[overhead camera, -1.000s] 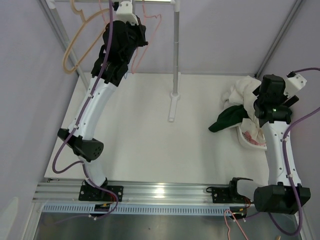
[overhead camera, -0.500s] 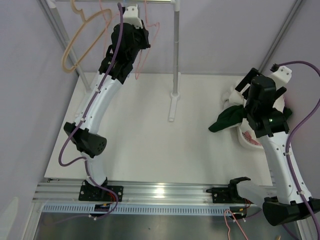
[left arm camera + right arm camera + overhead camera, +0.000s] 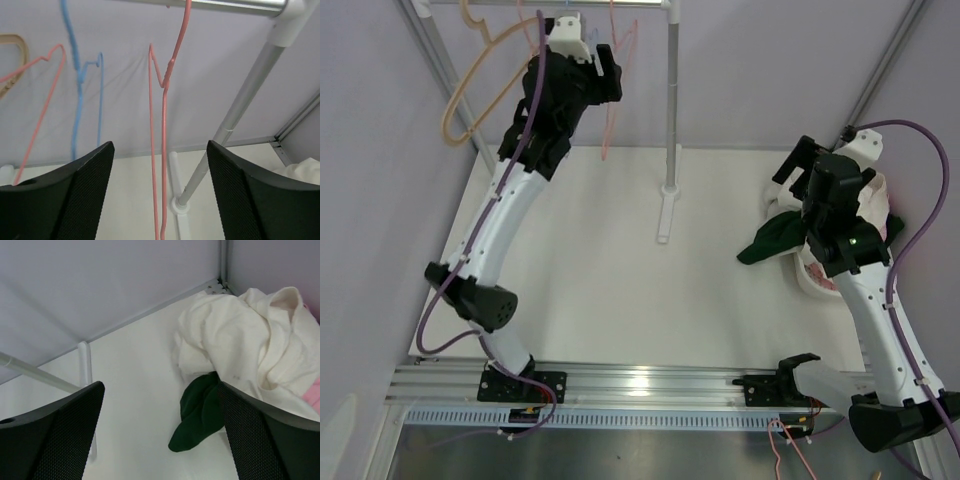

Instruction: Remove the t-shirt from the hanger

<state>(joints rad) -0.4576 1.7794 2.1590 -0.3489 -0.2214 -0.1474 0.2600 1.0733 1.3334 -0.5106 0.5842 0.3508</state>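
A bare pink hanger (image 3: pixel 163 125) hangs from the rail (image 3: pixel 225 4), its wires running down between the fingers of my left gripper (image 3: pixel 160 145) without touching either one. In the top view that gripper (image 3: pixel 610 80) is open, high by the rail, with the hanger (image 3: pixel 607 140) dangling below it. A crumpled white t-shirt (image 3: pixel 240 335) lies on a pile at the table's right. My right gripper (image 3: pixel 160 385) hovers open and empty above and left of it, raised off the table (image 3: pixel 795 160).
A dark green garment (image 3: pixel 770 240) and a pink one (image 3: pixel 825 275) lie in the same pile. Tan (image 3: pixel 470 100), blue (image 3: pixel 75 75) and another pink hanger (image 3: pixel 40 100) hang bare on the rail. The rack's upright post (image 3: pixel 672 100) stands mid-table on its foot (image 3: pixel 664 215).
My left gripper has opened and let go of the pink hanger, which now hangs free. My right arm has lifted up off the clothes pile, jaws open.
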